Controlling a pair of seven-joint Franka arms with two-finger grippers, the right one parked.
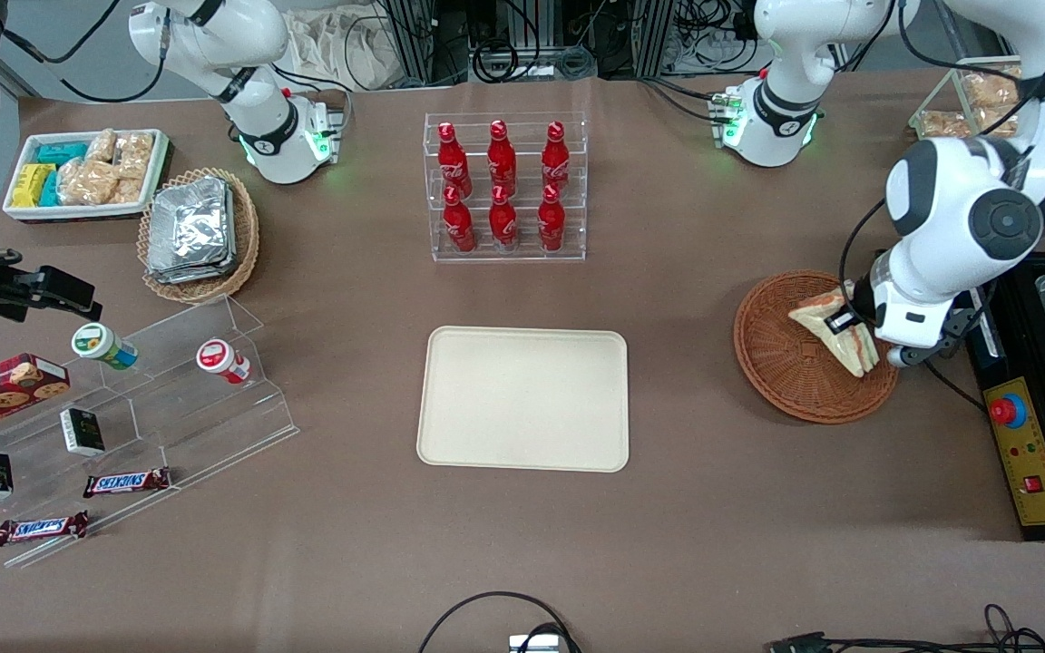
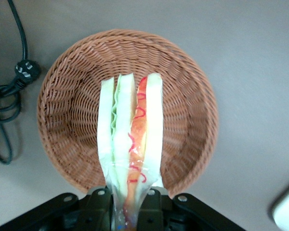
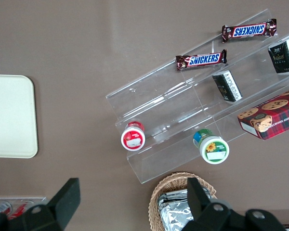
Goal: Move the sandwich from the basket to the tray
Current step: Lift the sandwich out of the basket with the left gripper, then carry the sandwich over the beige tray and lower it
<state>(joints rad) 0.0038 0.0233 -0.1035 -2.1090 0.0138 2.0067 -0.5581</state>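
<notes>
Clearly soft and squashy, sandwich (image 2: 130, 144) pinched lightly at its near end between gripper (image 2: 130, 202) fingers, hanging just over basket (image 2: 72, 96), tray (image 1: 522, 399) well apart.

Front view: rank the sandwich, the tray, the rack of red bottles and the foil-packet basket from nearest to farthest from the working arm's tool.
1. Sandwich: clamped in the tool, over the reddish-brown basket.
2. Tray: mid-table, bare.
3. Rack of red bottles: farther from the front camera than the tray; close to the tray's rank.
4. Foil-packet basket: toward the parked arm's end.
</notes>
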